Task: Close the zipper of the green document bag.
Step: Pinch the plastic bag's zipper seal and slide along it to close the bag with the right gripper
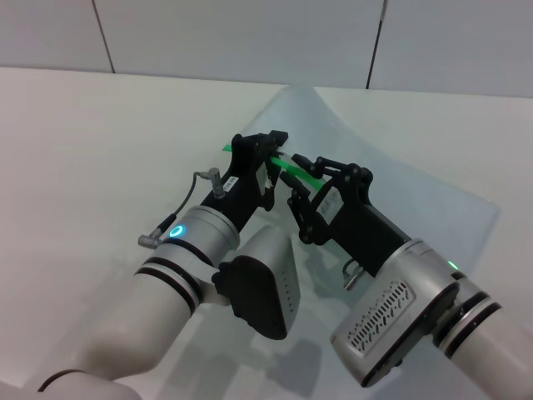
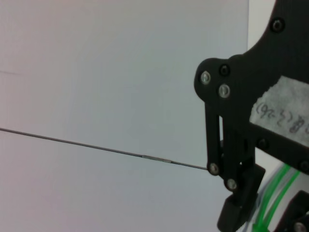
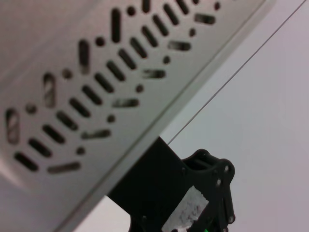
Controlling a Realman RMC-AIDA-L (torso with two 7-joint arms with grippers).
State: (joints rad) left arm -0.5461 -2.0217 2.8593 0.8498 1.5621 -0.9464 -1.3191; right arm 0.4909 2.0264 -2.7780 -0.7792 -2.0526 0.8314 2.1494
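two robot arms meet at the middle of the head view over a white counter (image 1: 100, 142). the green document bag (image 1: 400, 175) lies right of centre, its near edge lifted. the zipper (image 1: 293, 169) runs between the hands. the left hand (image 1: 265, 150) seems clamped on the green strip; the right hand (image 1: 306, 179) seems part open around it beside that, though the slider is hidden. judged best: left anchors, right pulls straight along the strip, keeping it taut

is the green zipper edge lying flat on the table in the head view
No, the zipper is lifted off the table, held up between the left claw and right claw.
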